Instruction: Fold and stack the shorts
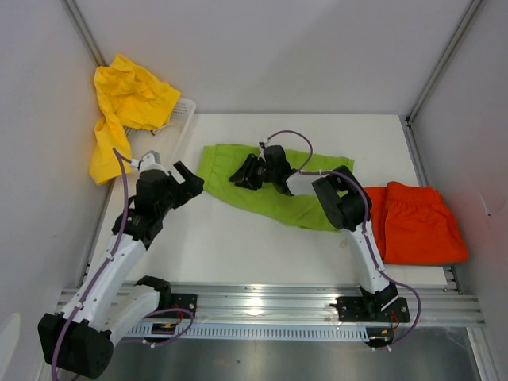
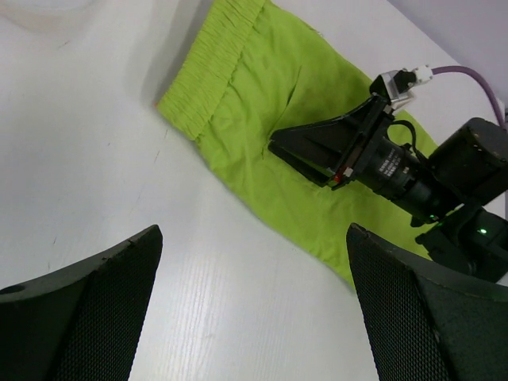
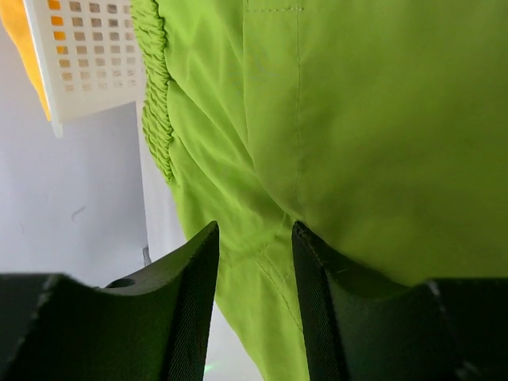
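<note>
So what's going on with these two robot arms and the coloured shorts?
The right gripper is down on the lime green shorts spread on the table, fabric between its fingers; whether it grips is unclear. The left gripper hovers open beside their waistband, holding nothing. Orange-red shorts lie flat at the right, and yellow shorts hang over the white basket at the back left.

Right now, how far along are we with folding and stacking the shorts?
Done: the orange-red shorts look folded, lying flat on the right of the table. In hand: the lime green shorts lie in the middle with the right jaws on them, part-way apart; I cannot tell if they grip. The left jaws hang open beside them. To do: the yellow shorts drape over the white basket, and nothing is stacked yet.
</note>
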Controlling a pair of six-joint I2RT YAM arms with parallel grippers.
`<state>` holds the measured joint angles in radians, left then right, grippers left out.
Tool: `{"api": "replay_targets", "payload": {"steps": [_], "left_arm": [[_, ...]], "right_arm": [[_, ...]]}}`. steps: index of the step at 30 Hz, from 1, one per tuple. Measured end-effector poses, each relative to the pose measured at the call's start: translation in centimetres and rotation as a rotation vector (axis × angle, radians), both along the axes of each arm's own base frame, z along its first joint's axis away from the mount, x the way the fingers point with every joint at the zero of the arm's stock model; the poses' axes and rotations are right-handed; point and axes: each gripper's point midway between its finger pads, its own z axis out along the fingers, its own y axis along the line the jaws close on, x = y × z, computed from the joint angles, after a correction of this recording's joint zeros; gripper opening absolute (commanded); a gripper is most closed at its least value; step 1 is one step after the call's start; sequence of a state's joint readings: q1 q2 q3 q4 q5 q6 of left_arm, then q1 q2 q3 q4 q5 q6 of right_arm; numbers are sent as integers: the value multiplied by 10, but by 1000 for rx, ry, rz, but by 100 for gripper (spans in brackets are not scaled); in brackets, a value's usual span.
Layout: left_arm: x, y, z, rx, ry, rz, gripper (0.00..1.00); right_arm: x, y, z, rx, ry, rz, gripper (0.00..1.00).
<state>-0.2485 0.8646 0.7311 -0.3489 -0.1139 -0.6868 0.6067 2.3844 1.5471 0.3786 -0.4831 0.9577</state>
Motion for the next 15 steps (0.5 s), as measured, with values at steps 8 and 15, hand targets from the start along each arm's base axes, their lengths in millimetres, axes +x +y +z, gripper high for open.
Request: {"api": "replay_targets", "payload": {"steps": [8,15], "left_arm": [[-5,1,-20,11,51,-2,99],[-16,4,-24,12,54,-3,99]], "right_arm": [[-44,-19,-2,-88,40,16,45],[-140,-15,-4,-158,35,141,47]]}}
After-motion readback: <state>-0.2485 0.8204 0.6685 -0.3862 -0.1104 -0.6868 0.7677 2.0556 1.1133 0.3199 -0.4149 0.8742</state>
